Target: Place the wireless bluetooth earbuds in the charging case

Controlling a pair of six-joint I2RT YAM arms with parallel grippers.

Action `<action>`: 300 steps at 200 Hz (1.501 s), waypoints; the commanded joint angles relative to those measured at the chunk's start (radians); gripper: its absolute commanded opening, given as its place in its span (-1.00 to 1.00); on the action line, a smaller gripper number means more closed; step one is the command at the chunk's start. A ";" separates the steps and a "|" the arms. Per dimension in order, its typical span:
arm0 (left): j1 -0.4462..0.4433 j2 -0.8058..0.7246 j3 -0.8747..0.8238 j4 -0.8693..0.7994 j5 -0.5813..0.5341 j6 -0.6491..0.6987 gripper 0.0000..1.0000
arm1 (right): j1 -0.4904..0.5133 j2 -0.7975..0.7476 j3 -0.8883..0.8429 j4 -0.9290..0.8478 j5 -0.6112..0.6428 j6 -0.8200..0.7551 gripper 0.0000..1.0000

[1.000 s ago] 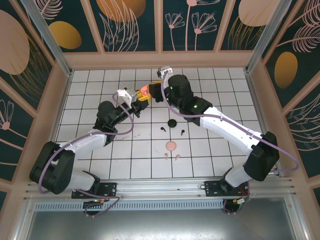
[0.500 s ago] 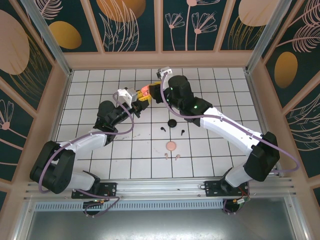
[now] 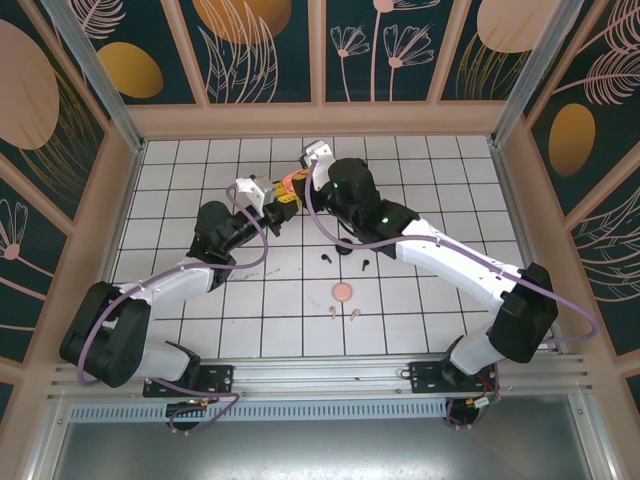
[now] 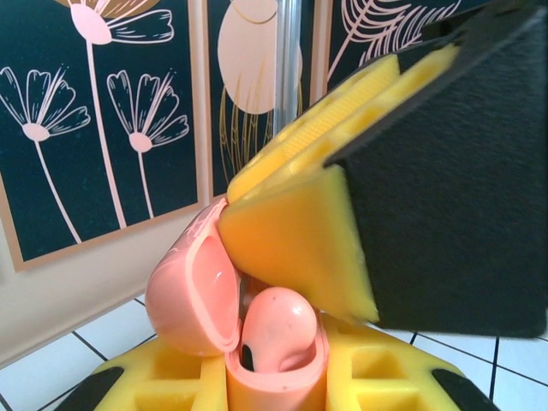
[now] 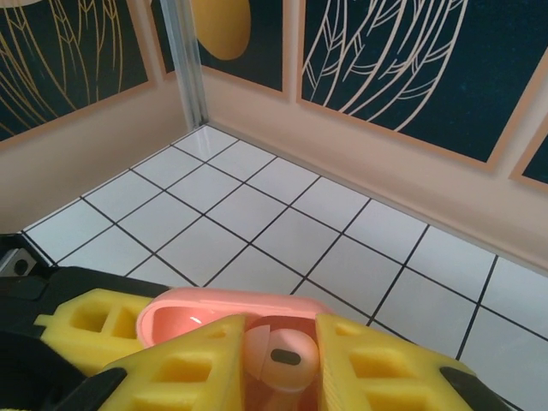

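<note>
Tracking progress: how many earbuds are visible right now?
5. Two black earbuds and two pink earbuds lie loose on the tiles; a fifth earbud sits in the open pink case. Others may be hidden inside it.

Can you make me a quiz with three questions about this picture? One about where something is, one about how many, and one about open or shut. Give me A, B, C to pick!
1. Where is the pink case? A in a drawer; B in the left gripper; C on the wall.
2. How many black earbuds lie on the tiles? A none; B five; C two.
3. The case's lid is: A open; B shut; C missing.
Answers: B, yellow fingers clamp its base; C, two dark stems lie on the white tiles; A, it hinges back, showing a pink earbud inside.
</note>
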 commanded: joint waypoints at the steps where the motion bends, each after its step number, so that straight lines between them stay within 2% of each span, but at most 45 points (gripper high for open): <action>1: 0.006 -0.008 0.047 0.065 0.000 -0.011 -1.00 | 0.016 0.029 -0.028 -0.044 -0.047 -0.024 -0.50; 73: 0.006 -0.017 0.048 0.062 -0.001 -0.010 -1.00 | -0.003 0.036 -0.034 -0.054 -0.018 0.013 -0.45; 153: 0.006 -0.009 0.052 0.053 -0.006 -0.007 -1.00 | -0.028 0.016 -0.040 -0.057 -0.003 0.049 -0.23; 300: 0.004 0.013 0.075 0.028 -0.035 -0.010 -1.00 | -0.040 -0.090 -0.089 -0.051 -0.106 0.101 -0.07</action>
